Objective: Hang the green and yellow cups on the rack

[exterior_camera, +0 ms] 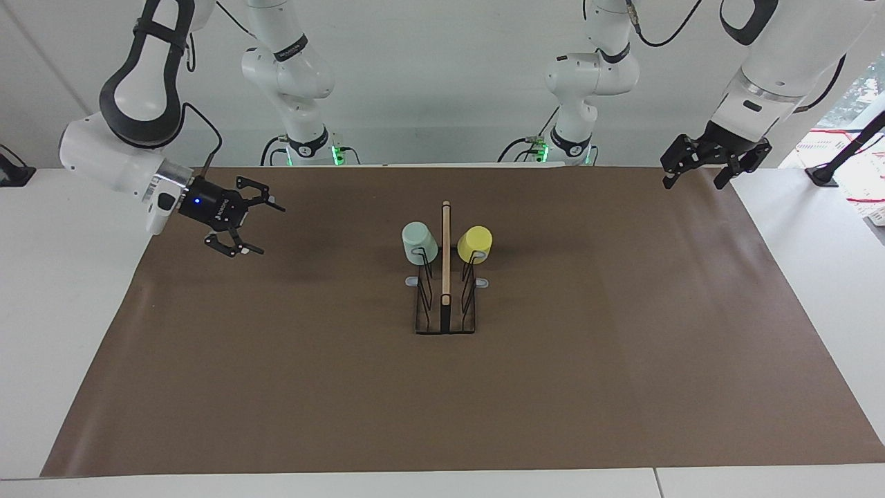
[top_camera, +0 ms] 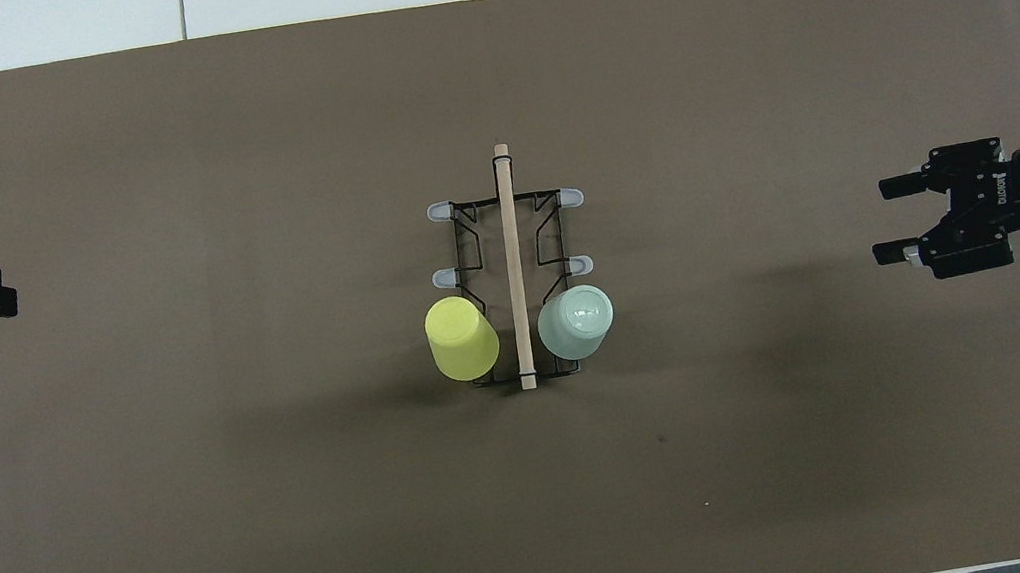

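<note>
The black wire rack with its light wooden centre bar stands at the middle of the brown mat, and also shows in the overhead view. The mint green cup hangs upside down on a prong at the rack's end nearer the robots, on the right arm's side of the bar. The yellow cup hangs tilted on the matching prong on the left arm's side. My right gripper is open and empty, raised over the mat's edge at the right arm's end. My left gripper is open and empty over the mat's edge at the left arm's end.
The brown mat covers most of the white table. The rack's other grey-tipped prongs are bare. Both arms are well away from the rack.
</note>
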`<state>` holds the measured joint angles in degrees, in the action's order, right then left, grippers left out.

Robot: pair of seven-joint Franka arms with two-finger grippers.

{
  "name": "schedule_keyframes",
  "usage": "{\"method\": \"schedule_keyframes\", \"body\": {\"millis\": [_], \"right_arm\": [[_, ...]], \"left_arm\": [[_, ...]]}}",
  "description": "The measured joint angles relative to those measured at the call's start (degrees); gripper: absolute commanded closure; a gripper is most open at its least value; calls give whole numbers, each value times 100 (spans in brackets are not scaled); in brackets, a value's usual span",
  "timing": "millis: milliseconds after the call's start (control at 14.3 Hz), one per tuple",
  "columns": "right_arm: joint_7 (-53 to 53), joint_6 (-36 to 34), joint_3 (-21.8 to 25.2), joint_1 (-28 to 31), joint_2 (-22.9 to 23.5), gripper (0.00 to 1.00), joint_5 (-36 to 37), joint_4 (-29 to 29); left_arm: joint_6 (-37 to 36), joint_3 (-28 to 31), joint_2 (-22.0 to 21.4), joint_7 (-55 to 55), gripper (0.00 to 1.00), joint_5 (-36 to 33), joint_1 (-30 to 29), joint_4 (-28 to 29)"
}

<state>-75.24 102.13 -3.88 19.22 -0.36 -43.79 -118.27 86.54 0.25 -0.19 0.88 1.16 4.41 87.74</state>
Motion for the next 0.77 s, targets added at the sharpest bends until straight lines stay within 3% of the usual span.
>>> {"method": "schedule_keyframes", "body": {"millis": [279, 559, 769], "right_arm": [[1999, -286, -58, -297, 105, 0, 1977, 1254], [3944, -1395, -87, -769, 79, 0, 3256, 2400], [5433, -1779, -94, -902, 73, 0, 3907, 2841]], "left_arm": [[-2, 1, 0, 0, 0, 0, 0, 0], [-3, 2, 0, 0, 0, 0, 0, 0], [-4, 2, 0, 0, 0, 0, 0, 0]]}}
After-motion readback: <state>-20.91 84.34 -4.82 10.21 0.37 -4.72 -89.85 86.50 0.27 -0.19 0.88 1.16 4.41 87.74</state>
